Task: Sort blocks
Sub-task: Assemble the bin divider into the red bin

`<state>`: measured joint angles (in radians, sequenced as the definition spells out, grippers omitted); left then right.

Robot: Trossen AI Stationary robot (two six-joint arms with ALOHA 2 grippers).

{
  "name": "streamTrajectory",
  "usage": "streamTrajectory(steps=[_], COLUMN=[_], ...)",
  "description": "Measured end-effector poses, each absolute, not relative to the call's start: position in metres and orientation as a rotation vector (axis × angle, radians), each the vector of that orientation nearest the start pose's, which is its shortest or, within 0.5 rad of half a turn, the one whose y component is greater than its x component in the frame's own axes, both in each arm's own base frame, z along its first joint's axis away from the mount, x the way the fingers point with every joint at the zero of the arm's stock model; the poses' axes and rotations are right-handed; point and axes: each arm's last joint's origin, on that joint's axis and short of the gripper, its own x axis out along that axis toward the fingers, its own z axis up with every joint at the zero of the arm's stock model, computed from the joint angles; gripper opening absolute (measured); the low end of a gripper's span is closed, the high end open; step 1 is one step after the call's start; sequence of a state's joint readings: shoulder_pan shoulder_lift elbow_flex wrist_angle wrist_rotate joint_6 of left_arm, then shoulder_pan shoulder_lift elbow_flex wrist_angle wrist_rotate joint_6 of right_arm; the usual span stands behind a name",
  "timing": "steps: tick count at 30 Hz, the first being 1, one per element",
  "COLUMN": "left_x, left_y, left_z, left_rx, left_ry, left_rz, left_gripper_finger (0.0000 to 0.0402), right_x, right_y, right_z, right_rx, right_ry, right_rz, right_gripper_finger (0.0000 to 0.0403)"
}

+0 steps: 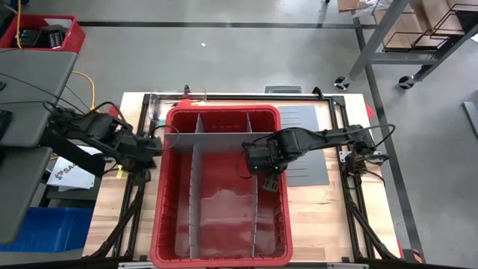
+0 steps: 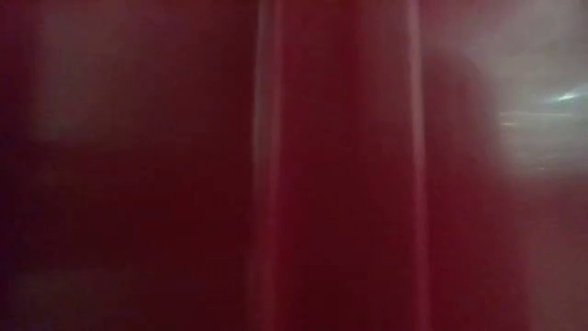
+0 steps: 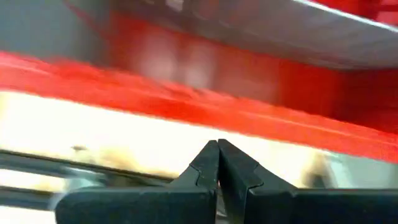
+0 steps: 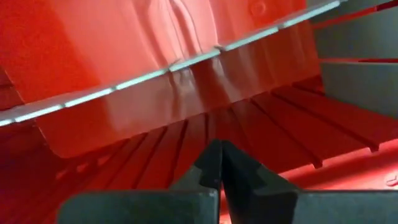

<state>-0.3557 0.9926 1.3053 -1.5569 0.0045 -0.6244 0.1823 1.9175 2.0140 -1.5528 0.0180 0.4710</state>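
The large red plastic bin (image 1: 220, 254) sits along the middle of the wooden bench (image 1: 314, 217), reaching from the near edge almost to the far one. Grey slotted divider sheets (image 1: 196, 202) stand in it to make compartments, presumably so each colour gets its own.

Partway back, the right pincer (image 1: 269, 181) reaches down inside the bin by a right-hand divider, its fingers (image 4: 214, 165) pressed together on nothing I can see. The left pincer (image 1: 154, 144) is moving just outside the bin's left wall, fingers (image 3: 217, 165) also pressed together and empty.

Spare flat grey divider sheets (image 1: 302, 119) lie toward the far right corner, probably set aside.

No small toy blocks show anywhere, so sorting hardly looks begun.
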Motion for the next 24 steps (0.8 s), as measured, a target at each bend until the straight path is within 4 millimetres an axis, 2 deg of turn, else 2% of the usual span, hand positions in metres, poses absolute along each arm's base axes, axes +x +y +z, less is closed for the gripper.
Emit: streamTrajectory(steps=[3, 6, 10, 13, 19, 24], left_x=[0.110, 0.108, 0.105, 0.103, 0.113, 0.119], left_y=[-0.044, -0.047, -0.049, -0.050, -0.054, -0.055], left_z=[0.356, 0.335, 0.302, 0.285, 0.280, 0.280], left_rx=[-0.449, -0.532, -0.544, -0.497, -0.496, -0.504], left_ry=[1.356, 1.455, 1.586, 1.616, 1.509, 1.431], left_rz=[0.088, 0.119, 0.229, 0.292, 0.263, 0.263], left_gripper_finger=[0.0000, 0.0000, 0.0000, 0.0000, 0.0000, 0.0000], right_x=[0.352, 0.354, 0.358, 0.360, 0.368, 0.376], right_y=[0.060, 0.055, 0.050, 0.049, 0.045, 0.046], right_z=[0.339, 0.339, 0.335, 0.331, 0.326, 0.319], right_rx=[0.249, 0.262, 0.265, 0.255, 0.162, 0.091], right_ry=[1.460, 1.449, 1.462, 1.476, 1.410, 1.395], right_rz=[-0.236, -0.229, -0.225, -0.225, -0.327, -0.291], right_gripper_finger=[0.0000, 0.0000, 0.0000, 0.0000, 0.0000, 0.0000])
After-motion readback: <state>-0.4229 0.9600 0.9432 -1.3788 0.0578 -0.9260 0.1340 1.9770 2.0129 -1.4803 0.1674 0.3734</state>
